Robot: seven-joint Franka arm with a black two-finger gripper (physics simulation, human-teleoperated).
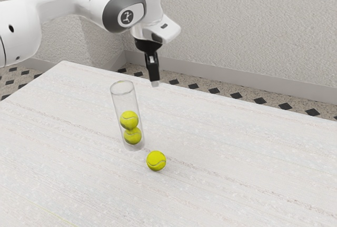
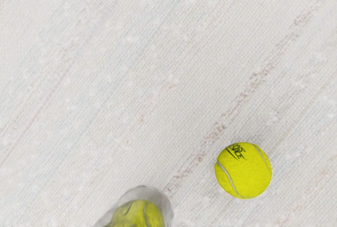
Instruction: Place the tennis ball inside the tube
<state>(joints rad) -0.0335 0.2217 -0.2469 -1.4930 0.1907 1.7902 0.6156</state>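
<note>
Tube [image 1: 124, 101]: upright left of centre, mouth ready
Loose ball [image 1: 156, 160]: lower centre (nicely exposed for grasping)
Gripper [image 1: 155, 84]: upper centre, clear above; apart or together, can't tell

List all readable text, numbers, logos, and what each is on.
"CE", ending the lower printed line on the loose ball; the rest is too unclear to read.
Round badge on the arm: a dark symbol, no readable letters.
Tube: no label seen.

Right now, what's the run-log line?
loose tennis ball: on table | clear tube: standing, two balls inside | gripper: above table | insertion: pending
</note>
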